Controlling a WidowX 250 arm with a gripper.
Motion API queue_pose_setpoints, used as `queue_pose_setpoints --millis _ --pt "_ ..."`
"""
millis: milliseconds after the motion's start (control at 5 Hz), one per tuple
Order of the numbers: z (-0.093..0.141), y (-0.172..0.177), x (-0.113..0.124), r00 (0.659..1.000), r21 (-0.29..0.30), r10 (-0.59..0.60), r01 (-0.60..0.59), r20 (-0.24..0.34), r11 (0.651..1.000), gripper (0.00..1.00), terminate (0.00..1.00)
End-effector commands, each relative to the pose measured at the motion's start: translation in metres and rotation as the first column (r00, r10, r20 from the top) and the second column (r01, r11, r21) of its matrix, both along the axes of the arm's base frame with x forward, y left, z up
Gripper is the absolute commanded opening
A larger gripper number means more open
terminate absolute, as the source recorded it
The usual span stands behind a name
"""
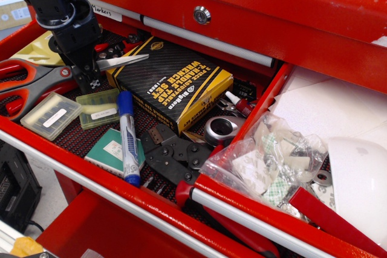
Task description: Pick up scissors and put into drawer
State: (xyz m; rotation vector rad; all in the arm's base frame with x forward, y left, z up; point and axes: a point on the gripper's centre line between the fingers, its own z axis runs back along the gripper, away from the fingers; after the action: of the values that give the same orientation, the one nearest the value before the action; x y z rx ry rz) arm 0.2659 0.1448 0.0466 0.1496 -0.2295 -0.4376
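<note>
The scissors, with red-orange and grey handles, lie in the wide mesh-lined drawer at the left. Their silver blades point right onto a black box. My black gripper reaches down from the upper left onto the scissors just right of the pivot, hiding the base of the blades. Its fingers stand at the blade, and I cannot tell whether they have closed on it. The narrower red drawer with white paper lining stands open at the right, with its silver handle bar in front.
A black-and-yellow wrench set box lies beside the scissors. A blue marker, two clear plastic cases, a green box and a black plate lie in front. The narrow drawer holds a bag of parts and a white object.
</note>
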Motion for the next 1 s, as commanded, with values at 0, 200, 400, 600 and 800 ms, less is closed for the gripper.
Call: queue_pose_setpoints --millis 0,200,400,600,800 --pt "0.023 -0.003 0.004 1.0 0.029 0.002 -0.001 -0.024 1.0 0.0 0.0" --pt "0.041 -0.01 0.003 0.995 0.035 -0.004 0.007 -0.099 0.999 0.0 0.0" --pt "0.056 -0.01 0.007 0.981 0.035 -0.055 0.062 -0.186 0.997 0.0 0.0" --pt "0.061 -0.01 0.01 0.968 0.011 -0.075 0.08 -0.241 0.997 0.0 0.0" --pt "0.07 -0.012 0.01 0.961 -0.008 -0.079 0.08 -0.264 0.997 0.0 0.0"
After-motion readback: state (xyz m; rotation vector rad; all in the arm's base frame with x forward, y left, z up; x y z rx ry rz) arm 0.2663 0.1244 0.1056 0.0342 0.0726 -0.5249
